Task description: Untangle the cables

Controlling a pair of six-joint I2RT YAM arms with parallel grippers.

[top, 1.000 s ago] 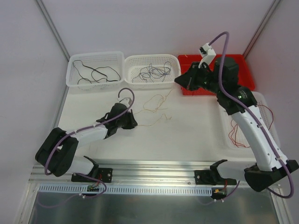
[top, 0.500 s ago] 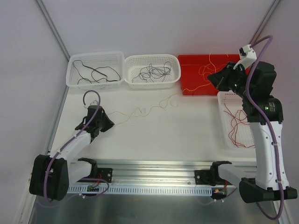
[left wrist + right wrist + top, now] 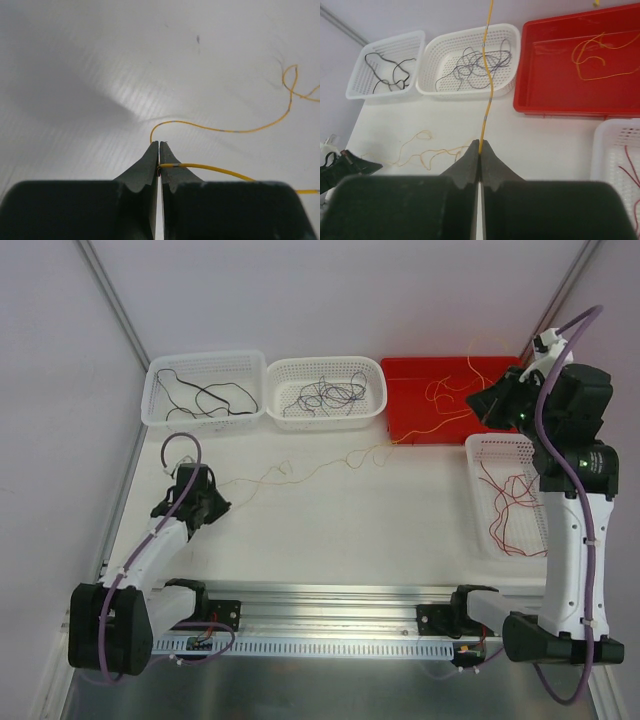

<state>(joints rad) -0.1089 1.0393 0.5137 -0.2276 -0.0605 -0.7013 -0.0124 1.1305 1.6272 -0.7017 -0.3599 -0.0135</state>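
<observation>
A thin yellow cable [image 3: 320, 466] runs across the white table from my left gripper [image 3: 218, 505] at the left to the red tray [image 3: 410, 430]. My left gripper [image 3: 159, 145] is shut on this cable [image 3: 220, 131], low over the table. My right gripper [image 3: 482, 403] is raised over the red tray's right end and is shut on a yellow cable [image 3: 487, 90] that rises from its fingertips [image 3: 472, 150]. More yellow cable [image 3: 592, 55] lies in the red tray [image 3: 555, 107]. Whether both grippers hold the same cable cannot be told.
A white basket [image 3: 160, 420] at the back left holds black cables. The white basket [image 3: 375, 405] beside it holds a dark tangle. A white basket [image 3: 480, 540] at the right holds red cables. An aluminium rail [image 3: 330, 600] runs along the near edge.
My left gripper has pulled back to the left and my right gripper has swung right and up over the red tray. The yellow tangle in the middle has stretched into a long line.
</observation>
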